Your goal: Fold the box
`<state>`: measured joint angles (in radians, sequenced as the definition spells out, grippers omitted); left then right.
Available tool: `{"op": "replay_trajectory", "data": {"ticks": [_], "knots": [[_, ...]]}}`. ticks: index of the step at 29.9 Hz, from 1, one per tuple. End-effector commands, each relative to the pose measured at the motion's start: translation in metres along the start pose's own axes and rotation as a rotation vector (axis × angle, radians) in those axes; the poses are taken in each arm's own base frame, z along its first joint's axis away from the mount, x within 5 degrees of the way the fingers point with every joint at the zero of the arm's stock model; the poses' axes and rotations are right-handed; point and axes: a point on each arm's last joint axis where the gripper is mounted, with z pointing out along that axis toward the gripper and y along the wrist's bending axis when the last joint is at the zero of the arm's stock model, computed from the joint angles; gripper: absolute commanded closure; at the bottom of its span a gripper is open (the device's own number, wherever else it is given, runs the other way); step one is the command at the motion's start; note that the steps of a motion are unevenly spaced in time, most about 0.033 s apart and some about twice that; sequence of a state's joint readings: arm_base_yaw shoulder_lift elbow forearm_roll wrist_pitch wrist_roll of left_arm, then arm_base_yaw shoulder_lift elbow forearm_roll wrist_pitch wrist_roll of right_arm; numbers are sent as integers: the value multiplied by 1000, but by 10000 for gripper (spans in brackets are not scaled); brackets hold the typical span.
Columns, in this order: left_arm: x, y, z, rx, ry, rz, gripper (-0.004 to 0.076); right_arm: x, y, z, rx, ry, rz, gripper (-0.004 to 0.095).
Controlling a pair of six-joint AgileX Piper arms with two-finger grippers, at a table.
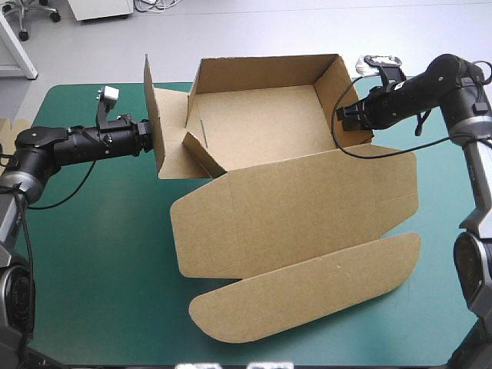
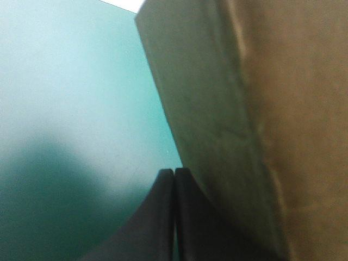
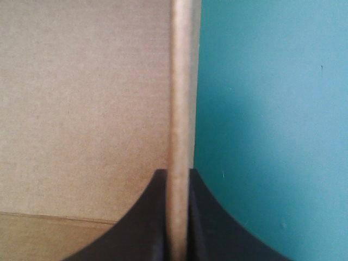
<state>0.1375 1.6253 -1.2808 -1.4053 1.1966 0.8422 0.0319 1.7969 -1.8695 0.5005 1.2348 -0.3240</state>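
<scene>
**Both sides braced on the half-raised brown box (image 1: pixel 261 123)**

On the teal-green counter (image 1: pixel 100 254), the left claw (image 1: pixel 151 137) has its black fingers pressed together with no board between them. Its tip lies against the outside of the upright left flap (image 1: pixel 171 115), probably to push it inward. The box sits mid-counter with its back and side walls raised and its lid (image 1: pixel 307 207) flat toward the near edge. The right claw (image 1: pixel 344 117) pinches the right wall (image 1: pixel 326 88), likely to keep it upright.
</scene>
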Motion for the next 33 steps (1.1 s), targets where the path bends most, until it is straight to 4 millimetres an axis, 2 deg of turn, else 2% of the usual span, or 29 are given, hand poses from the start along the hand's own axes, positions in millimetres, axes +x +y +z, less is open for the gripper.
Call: {"op": "replay_trajectory", "data": {"ticks": [1,10,17,22,25,31,33], "knots": [[-2,-40,0,178,-1,39,734,-8,19,-23,-23,-104,-26,906],[-3,-55,-5,205,-33,85,734,-8,17,-7,-22,-62,-24,907],[-9,-76,-13,213,-53,159,733,-8,11,4,-17,-38,-10,907],[-9,-73,-13,149,-29,189,731,-8,11,4,-20,-40,-8,907],[-8,-71,-13,127,-24,195,686,-8,11,4,-20,-40,-8,906],[-8,-66,-12,72,-17,195,500,-8,12,4,-23,-39,-8,906],[-8,-66,-12,72,-17,184,468,-8,12,4,-23,-39,-8,906]]}}
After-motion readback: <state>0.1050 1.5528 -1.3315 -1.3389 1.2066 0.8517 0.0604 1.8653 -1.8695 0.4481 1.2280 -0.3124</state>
